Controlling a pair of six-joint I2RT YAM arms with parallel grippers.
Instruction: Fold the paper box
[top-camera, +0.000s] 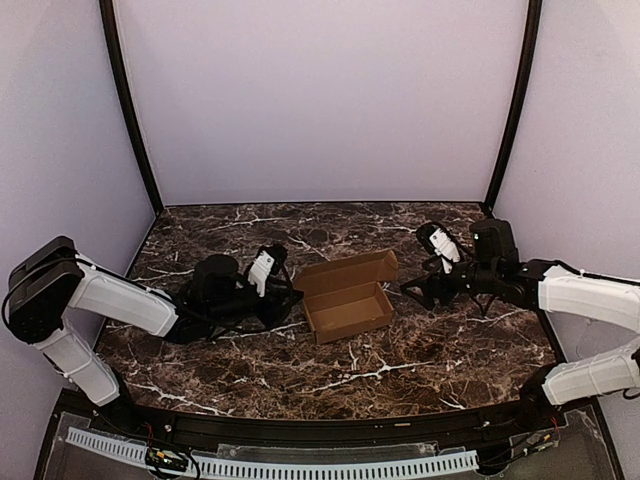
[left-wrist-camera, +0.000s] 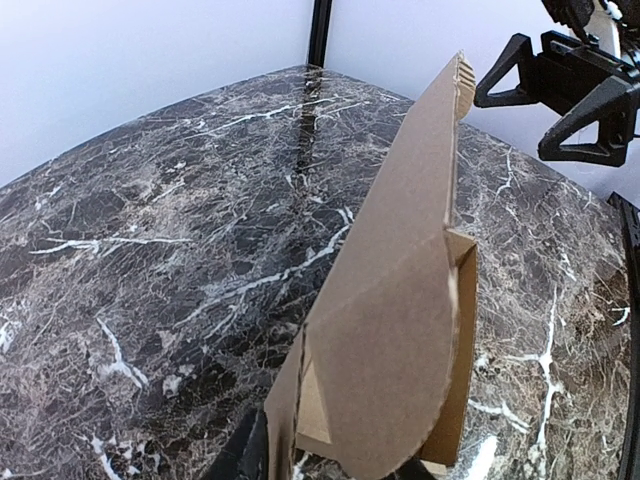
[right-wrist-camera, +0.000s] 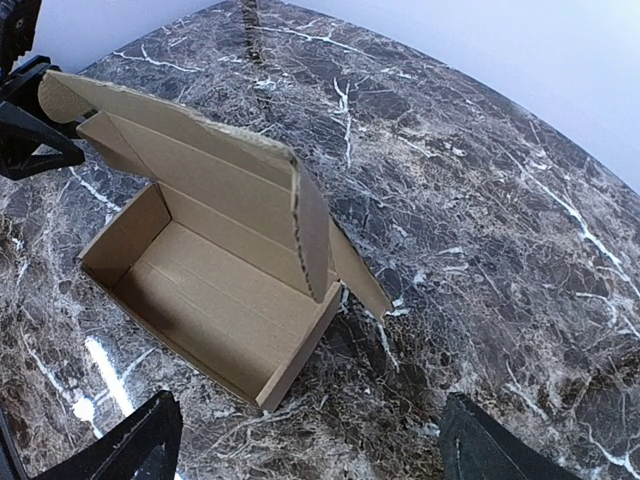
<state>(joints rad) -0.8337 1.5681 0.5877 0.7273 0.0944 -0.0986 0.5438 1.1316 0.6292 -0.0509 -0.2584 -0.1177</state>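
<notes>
**Top view.** A table (top-camera: 200, 350) of dark brown marble with white veins is closed in by pale lilac walls (top-camera: 320, 90). Two black poles (top-camera: 128, 110) rise at the back corners, at 11 and 1 o'clock. A white perforated strip (top-camera: 270, 465) runs along the near edge at 6 o'clock. The paper box (top-camera: 345, 305) sits at the middle of the table, its tray open upward and its lid standing along the 12 o'clock side. The left gripper (top-camera: 283, 295) is at the box's 9 o'clock end, right against it. The right gripper (top-camera: 412, 290) is at 3 o'clock, just beside the box but apart from it.

**Left wrist.** The cardboard of the box (left-wrist-camera: 390, 340) fills the middle and blocks part of the view. Only dark bits of the fingers (left-wrist-camera: 245, 455) show at 6 o'clock, either side of an end flap. Whether they pinch the flap cannot be told. At 1 o'clock the right gripper (left-wrist-camera: 515, 120) has its jaws spread wide over the marble.

**Right wrist.** The box (right-wrist-camera: 200, 290) lies at 9 o'clock, its inside bare and its lid tilted up behind. The right gripper (right-wrist-camera: 310, 410) has its fingers far apart at the bottom corners, and they hold nothing. The left gripper (right-wrist-camera: 40, 120) is at 10 o'clock, by the lid's far corner.
</notes>
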